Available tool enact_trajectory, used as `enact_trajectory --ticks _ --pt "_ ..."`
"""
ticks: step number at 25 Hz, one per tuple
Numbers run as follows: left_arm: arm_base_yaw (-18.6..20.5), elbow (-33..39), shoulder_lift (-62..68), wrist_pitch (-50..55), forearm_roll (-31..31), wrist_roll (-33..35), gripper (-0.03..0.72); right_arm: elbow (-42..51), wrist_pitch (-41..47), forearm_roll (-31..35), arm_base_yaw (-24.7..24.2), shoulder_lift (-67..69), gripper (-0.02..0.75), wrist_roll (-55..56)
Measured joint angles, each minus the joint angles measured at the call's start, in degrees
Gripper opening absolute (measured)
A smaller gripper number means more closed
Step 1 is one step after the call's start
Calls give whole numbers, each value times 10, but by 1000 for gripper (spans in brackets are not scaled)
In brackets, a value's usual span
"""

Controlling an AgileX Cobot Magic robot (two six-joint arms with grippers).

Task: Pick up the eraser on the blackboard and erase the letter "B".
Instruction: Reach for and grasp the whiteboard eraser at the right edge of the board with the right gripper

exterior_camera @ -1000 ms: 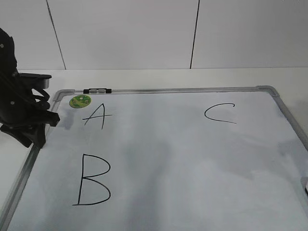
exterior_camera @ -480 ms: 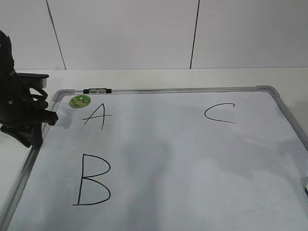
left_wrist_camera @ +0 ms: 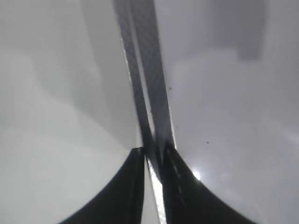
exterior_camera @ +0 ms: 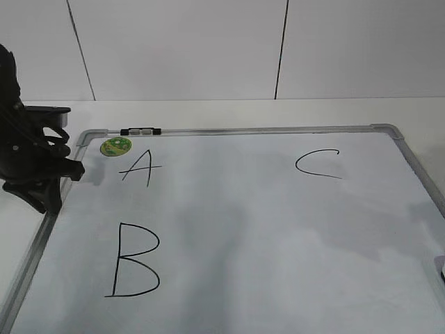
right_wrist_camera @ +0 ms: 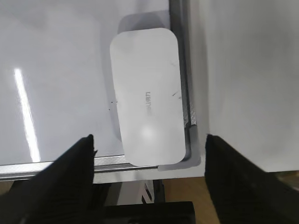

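Note:
The blackboard [exterior_camera: 264, 223] lies flat, with a green sticker [exterior_camera: 116, 146] in its far left corner. The letter "B" [exterior_camera: 135, 259] is drawn at the front left, below the "A" [exterior_camera: 141, 168]; the "C" [exterior_camera: 317, 164] is at the far right. The eraser [right_wrist_camera: 147, 95] shows in the right wrist view, lying on a board corner along the frame. My right gripper [right_wrist_camera: 148, 140] is open above it, its fingers on either side of the eraser's near end. My left gripper [left_wrist_camera: 154, 153] is partly open over the board's left frame [left_wrist_camera: 145, 70], far from the B.
A small black-and-white clip [exterior_camera: 140, 131] sits on the far frame. White table surrounds the board, and a white wall stands behind. The left arm [exterior_camera: 31, 167] stands at the board's left edge. The table's edge and a dark stand show below the eraser [right_wrist_camera: 154, 196].
The left arm has stayed in place at the frame. The shadow on the board's right side has moved a little.

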Motion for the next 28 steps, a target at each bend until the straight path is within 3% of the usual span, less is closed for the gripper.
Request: enact_trajectory --ticks 5,21,28 --pt "1 0 0 0 -5 -2 38 1 0 -2 0 11 590 18" --pt "2 0 0 1 -7 -6 35 2 -1 -29 0 70 590 55" --pt "2 0 0 1 -7 -2 36 2 -7 -21 1 101 666 0"
